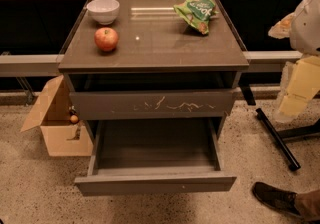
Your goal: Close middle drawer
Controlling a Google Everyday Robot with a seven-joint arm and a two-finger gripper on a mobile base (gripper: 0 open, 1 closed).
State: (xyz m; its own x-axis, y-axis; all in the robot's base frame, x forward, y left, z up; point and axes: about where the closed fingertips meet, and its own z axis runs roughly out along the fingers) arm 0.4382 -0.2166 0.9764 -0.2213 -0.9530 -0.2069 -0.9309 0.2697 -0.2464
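Observation:
The middle drawer (155, 183) is a wide dark grey-brown drawer with a plain front and one tiny white speck right of centre. It stands pulled far out toward me, and its inside (155, 145) is empty. Above it is the drawer front with pale scratch marks (152, 104), pushed further in. My gripper (306, 23) shows as a white shape with pale yellowish fingers, cut off by the right edge. It is level with the cabinet top, to the cabinet's right, well above and apart from the middle drawer.
On the cabinet top (160, 43) are a white bowl (103, 10), a red apple (106, 38) and a green snack bag (196, 11). An open cardboard box (57, 123) sits on the floor at left. At right are a black stand leg (277, 138), my gripper's yellowish finger (300, 88) and a person's shoe (275, 198).

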